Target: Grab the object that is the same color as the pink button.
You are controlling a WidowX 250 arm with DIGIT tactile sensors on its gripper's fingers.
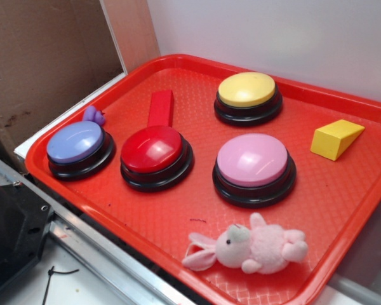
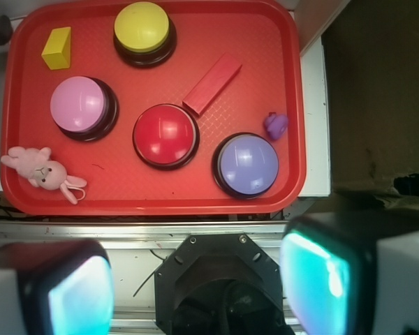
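Observation:
The object, a small fluffy pale-pink plush bunny [image 1: 251,248], lies on its side near the front edge of the red tray [image 1: 146,222]; from the wrist camera the bunny [image 2: 42,171] sits at the tray's lower left corner. The pink button [image 1: 252,166] stands just behind it, also seen as the pink button [image 2: 80,106] from above. My gripper [image 2: 195,286] hangs high above the robot base, outside the tray's near edge. Its two cyan-padded fingers [image 2: 80,293] stand wide apart with nothing between them. The exterior view does not show the gripper.
On the tray stand a red button [image 1: 155,154], a lavender-blue button [image 1: 78,147] and a yellow button [image 1: 247,95]. A red block [image 1: 160,108], a yellow wedge [image 1: 335,138] and a small purple object [image 1: 93,115] lie there too. A black robot base [image 2: 220,286] sits below the tray.

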